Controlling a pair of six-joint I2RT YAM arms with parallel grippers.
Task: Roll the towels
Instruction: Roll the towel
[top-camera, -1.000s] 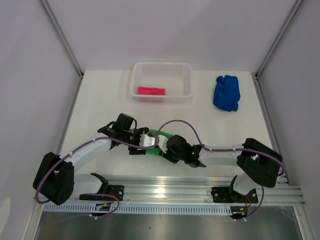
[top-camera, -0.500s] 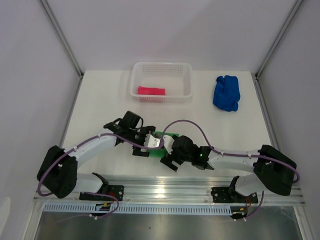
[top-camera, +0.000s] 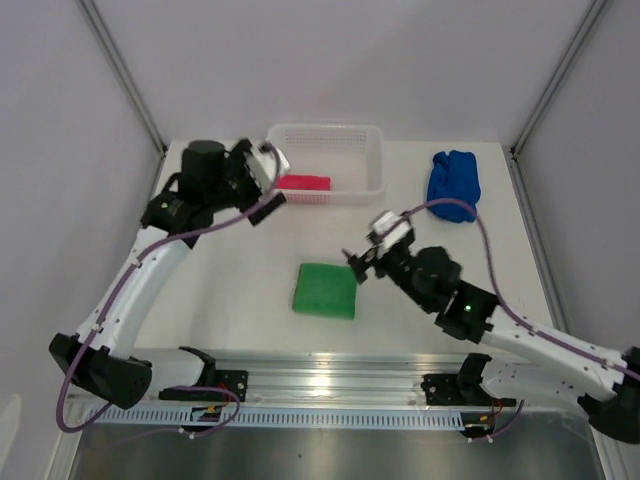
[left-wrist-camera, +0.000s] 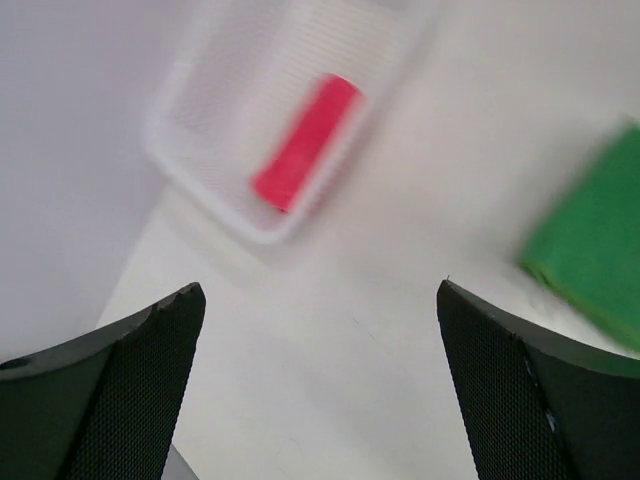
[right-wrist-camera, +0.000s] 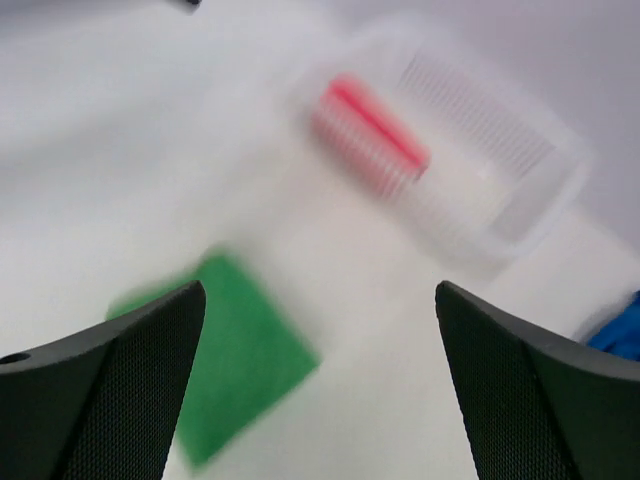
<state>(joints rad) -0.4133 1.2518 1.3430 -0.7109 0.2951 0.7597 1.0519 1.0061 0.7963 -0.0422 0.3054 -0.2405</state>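
Overhead view of a white worktop (top-camera: 220, 260). A green towel (top-camera: 325, 290) lies flat as a folded square near the front middle, touched by neither arm. A pink towel (top-camera: 303, 183), rolled into a tube, sits inside a white mesh basket (top-camera: 325, 129) at the back. A blue towel (top-camera: 453, 185) lies crumpled at the back right. The left tool (top-camera: 265, 180) hovers by the basket's left end, jaws wide open and empty. The right tool (top-camera: 362, 255) hangs just right of the green towel, also wide open, holding nothing.
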